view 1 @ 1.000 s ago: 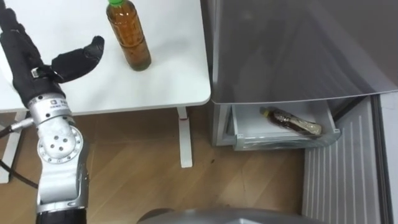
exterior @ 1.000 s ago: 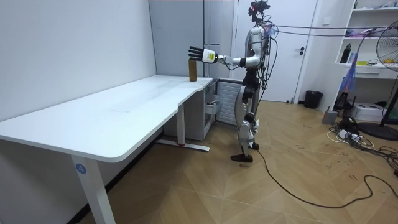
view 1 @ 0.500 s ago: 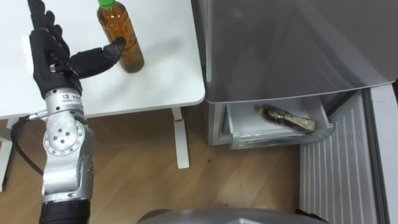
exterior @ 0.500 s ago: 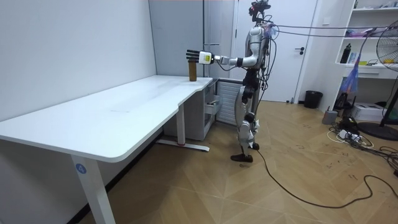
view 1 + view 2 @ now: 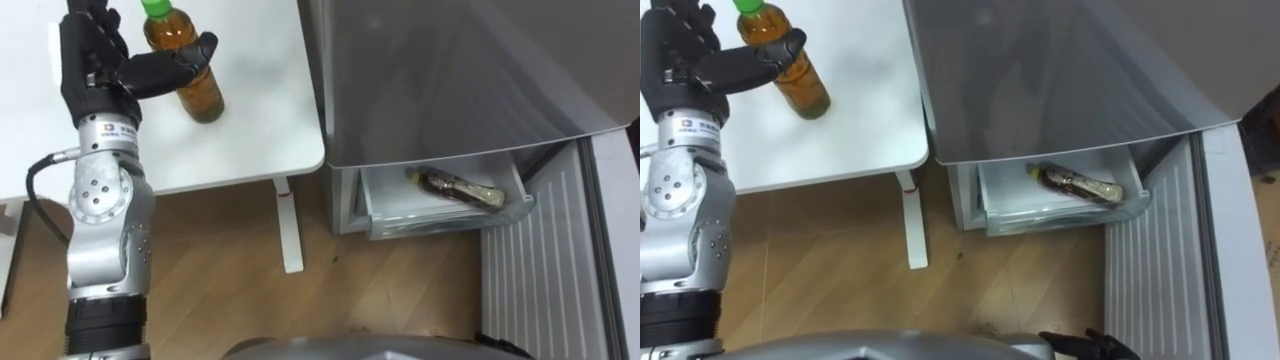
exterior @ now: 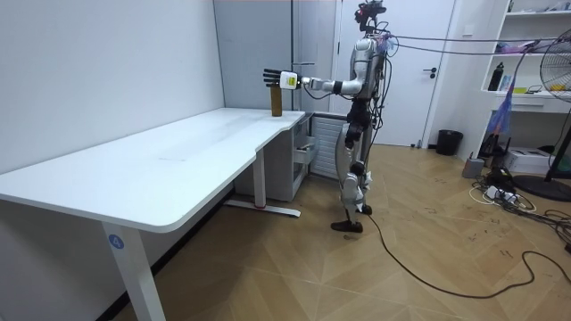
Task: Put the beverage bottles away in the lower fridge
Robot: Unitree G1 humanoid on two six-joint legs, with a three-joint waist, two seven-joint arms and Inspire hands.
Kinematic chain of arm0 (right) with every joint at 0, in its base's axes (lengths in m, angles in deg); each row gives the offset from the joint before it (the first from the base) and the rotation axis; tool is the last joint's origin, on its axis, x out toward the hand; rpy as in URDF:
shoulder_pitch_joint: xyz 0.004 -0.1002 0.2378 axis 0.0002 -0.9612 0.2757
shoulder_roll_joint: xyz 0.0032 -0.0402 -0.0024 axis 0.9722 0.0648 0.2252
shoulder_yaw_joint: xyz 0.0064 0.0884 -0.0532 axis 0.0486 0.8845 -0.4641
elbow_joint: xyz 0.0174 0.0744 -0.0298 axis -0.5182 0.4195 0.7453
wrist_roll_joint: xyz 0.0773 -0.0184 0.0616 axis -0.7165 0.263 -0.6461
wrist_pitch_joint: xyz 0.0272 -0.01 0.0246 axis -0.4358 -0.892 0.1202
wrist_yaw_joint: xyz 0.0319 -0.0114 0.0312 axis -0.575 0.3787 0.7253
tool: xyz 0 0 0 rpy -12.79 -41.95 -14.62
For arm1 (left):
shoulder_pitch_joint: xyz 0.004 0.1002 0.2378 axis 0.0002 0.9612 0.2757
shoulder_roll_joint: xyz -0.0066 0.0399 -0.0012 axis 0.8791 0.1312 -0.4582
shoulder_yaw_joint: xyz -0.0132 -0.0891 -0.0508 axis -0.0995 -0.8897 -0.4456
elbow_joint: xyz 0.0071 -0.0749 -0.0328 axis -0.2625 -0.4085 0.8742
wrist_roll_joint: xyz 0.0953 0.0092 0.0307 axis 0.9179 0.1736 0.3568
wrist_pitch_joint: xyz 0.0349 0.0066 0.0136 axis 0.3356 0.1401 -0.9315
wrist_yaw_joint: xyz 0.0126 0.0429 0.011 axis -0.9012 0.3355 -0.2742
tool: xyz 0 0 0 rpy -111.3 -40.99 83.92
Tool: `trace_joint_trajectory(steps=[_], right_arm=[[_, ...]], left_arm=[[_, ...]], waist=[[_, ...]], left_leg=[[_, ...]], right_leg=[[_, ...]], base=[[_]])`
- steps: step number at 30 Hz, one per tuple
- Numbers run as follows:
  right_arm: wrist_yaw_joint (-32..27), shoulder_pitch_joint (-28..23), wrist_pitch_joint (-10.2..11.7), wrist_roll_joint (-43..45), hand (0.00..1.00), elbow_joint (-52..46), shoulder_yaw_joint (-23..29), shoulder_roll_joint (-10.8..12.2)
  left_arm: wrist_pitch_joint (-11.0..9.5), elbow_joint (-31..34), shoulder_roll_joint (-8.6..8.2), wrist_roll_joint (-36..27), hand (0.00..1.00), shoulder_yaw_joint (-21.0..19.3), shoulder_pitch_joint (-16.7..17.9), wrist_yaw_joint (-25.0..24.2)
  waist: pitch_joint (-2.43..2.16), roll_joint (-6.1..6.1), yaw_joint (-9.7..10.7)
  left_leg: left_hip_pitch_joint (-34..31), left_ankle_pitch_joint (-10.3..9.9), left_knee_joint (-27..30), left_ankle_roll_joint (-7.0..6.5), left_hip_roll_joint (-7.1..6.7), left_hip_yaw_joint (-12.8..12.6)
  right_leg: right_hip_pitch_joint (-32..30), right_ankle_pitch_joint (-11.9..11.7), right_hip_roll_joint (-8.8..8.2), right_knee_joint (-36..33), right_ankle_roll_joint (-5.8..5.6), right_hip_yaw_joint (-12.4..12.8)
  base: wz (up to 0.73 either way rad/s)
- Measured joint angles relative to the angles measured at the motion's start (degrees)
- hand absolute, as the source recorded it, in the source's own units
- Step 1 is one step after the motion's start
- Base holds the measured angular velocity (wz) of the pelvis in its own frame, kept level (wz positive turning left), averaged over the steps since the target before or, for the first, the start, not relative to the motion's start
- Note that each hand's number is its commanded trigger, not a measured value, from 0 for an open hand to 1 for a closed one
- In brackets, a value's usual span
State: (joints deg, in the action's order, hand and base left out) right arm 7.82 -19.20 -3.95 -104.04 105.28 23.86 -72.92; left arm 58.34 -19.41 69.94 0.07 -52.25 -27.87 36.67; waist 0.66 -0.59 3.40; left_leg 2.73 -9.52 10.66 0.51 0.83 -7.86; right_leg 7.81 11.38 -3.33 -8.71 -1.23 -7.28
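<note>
Two bottles. Right hand [image 5: 1085, 345] at bottom edge, state unclear. One bottle [image 5: 462, 190] lies in open fridge drawer [image 5: 440, 222]. Farther, on table [image 5: 250, 130], 2nd bottle [image 5: 195, 95] upright w/ left hand [image 5: 95, 75] open, thumb across it.

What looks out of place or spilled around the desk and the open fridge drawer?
Nothing stands out. The green-capped drink bottle stands upright on the white desk by the left robot hand. The other bottle lies on its side in the open fridge drawer, no spill visible.
</note>
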Motion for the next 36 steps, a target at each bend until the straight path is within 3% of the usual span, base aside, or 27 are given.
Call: trace_joint_trajectory(steps=[6,12,19,36], right_arm=[[-0.21,0.01,-0.63,-0.11,0.0,-0.73,-0.11,0.02],[-0.44,0.03,-0.48,0.25,0.0,-0.63,-0.01,0.02],[-1.02,-0.03,-0.36,3.9,0.0,-1.75,1.12,0.06],[-2.74,-0.7,-0.32,4.25,0.0,-2.46,2.3,0.18]], left_arm=[[0.76,-4.4,-0.01,-1.15,0.0,0.01,-0.18,-0.1],[0.85,-4.73,0.03,-1.55,0.0,0.01,-0.2,0.49],[0.86,-9.96,1.18,-0.91,0.0,-0.18,-2.39,1.78],[0.87,-10.99,1.69,-0.95,0.0,-2.13,-2.46,2.65]], waist=[[-0.01,-0.01,0.11],[-0.01,0.0,0.5],[-0.09,0.41,1.08],[-0.18,1.39,1.25]], left_leg=[[-0.02,-0.01,0.08,-0.01,0.04,-0.01],[0.33,-0.01,0.09,-0.01,0.04,0.02],[0.36,-0.01,0.07,-0.02,0.04,-0.07],[1.12,-0.03,0.07,-0.01,0.07,-0.16]], right_leg=[[0.0,-0.02,0.0,-0.04,0.02,-0.21],[0.35,-0.04,0.02,-0.05,0.04,-0.18],[0.27,-0.05,0.05,-0.11,0.06,0.04],[1.09,-0.06,0.09,-0.09,0.06,0.04]], base=[[0.0],[0.0],[0.0],[0.0]])
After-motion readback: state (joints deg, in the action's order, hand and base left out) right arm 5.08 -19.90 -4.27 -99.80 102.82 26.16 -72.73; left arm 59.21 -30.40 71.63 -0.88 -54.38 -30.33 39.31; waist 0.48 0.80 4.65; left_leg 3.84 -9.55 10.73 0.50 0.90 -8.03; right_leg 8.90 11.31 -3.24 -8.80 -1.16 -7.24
